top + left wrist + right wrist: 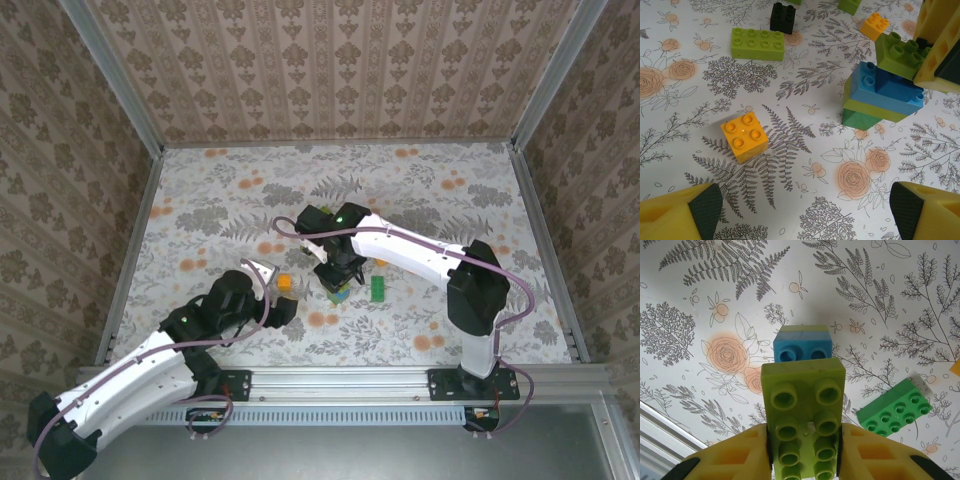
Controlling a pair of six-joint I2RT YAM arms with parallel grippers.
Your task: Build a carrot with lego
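Lime brick [802,430] in right jaws, over blue brick [802,342]

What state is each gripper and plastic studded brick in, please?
Left gripper, open, empty.
Right gripper, shut on the lime-green eight-stud brick.
Blue, lime and green plastic stack, upright.
Lime-green eight-stud brick, held atop the stack; seating unclear.
Orange four-stud square brick, loose, studs up.
Dark green brick, loose, studs up.

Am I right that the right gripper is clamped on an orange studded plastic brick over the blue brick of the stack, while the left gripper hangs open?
Not quite: the right wrist view shows the right gripper clamped on a lime-green studded plastic brick, not an orange one. It is over the blue brick of the stack, and the left gripper hangs open.
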